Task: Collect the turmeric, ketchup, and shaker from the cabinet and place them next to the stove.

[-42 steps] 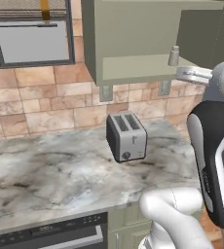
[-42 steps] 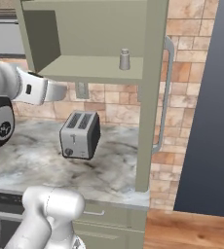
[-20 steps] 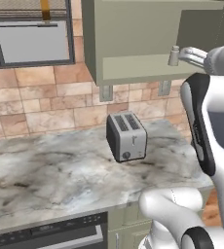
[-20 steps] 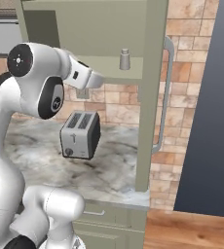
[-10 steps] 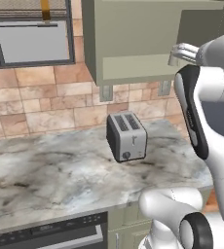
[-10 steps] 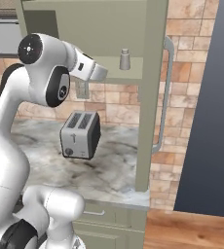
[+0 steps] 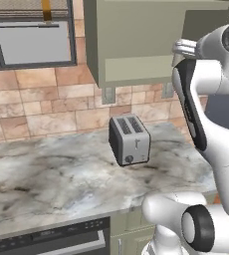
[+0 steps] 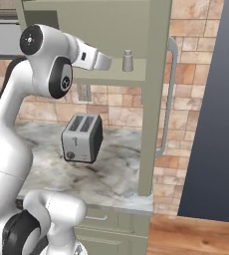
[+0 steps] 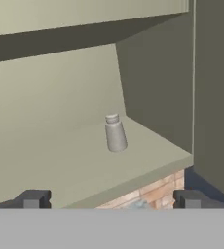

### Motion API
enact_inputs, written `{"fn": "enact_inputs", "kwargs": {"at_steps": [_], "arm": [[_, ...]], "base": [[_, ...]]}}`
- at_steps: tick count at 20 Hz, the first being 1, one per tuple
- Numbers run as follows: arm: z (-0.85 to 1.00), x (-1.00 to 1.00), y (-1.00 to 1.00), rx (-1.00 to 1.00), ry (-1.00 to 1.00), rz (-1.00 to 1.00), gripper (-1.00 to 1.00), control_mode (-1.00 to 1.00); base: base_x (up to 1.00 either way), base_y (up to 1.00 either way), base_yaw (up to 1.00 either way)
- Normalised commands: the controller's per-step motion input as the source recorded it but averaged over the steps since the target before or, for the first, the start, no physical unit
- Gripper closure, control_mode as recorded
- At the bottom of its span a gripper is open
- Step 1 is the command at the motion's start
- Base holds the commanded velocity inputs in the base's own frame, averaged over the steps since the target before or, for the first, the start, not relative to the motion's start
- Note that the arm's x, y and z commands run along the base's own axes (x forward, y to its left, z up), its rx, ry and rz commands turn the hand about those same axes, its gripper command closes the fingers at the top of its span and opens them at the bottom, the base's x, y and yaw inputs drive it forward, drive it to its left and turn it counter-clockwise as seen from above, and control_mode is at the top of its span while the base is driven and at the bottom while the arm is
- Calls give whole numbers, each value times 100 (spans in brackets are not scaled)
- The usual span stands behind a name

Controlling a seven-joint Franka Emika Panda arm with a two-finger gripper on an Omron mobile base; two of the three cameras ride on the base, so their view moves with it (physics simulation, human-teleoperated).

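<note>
Gripper (image 9: 111, 199) open wide, nothing between the jaws, both dark fingertips (image 9: 33, 198) spread apart at the bottom of the hand view and aimed into the cabinet (image 9: 153, 92). In the right base view the hand (image 8: 97, 60) sits at shelf level, just outside the open front of the cabinet (image 8: 156, 74), pointing at the shaker (image 8: 128, 61). Shaker (image 9: 115, 133) is a small pale grey cylinder with a rounded top, upright on the shelf (image 9: 60, 160), toward the side wall and back of the compartment, well ahead of the fingertips and not touched. The part of the shelf in sight holds just the shaker; no label or print readable on it, too small to tell. In the left base view the wrist (image 7: 186, 48) reaches in at the cabinet (image 7: 131, 45) front edge, arm body covering the shelf area there. Below the cabinet, a silver two-slot toaster (image 8: 81, 138) stands on the marbled counter (image 8: 111, 174), near the brick-tile backsplash (image 8: 111, 107); same toaster (image 7: 129, 140) on the counter (image 7: 52, 174) in the left base view, a dial low on its front, any marking unreadable. A long grey handle (image 8: 170, 94) runs down the open cabinet door edge. Dark appliance front with a control strip (image 7: 57, 239) under the counter edge, its small markings possibly lettering, not legible.
</note>
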Motion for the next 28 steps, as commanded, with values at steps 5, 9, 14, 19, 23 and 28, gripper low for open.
{"fn": "enact_inputs", "kwargs": {"at_steps": [5,9,14,19,23,28], "arm": [[-11,6,-7,-11,0,1,-100,-100],[-3,29,-13,0,2,0,-100,-100],[0,40,0,0,0,0,-100,-100],[0,44,0,0,0,0,-100,-100],[0,37,0,0,0,0,-100,-100],[-2,26,0,-4,1,0,-100,-100]], "base": [[0,0,0],[0,0,0],[0,0,0],[0,0,0],[0,0,0],[0,0,0]]}}
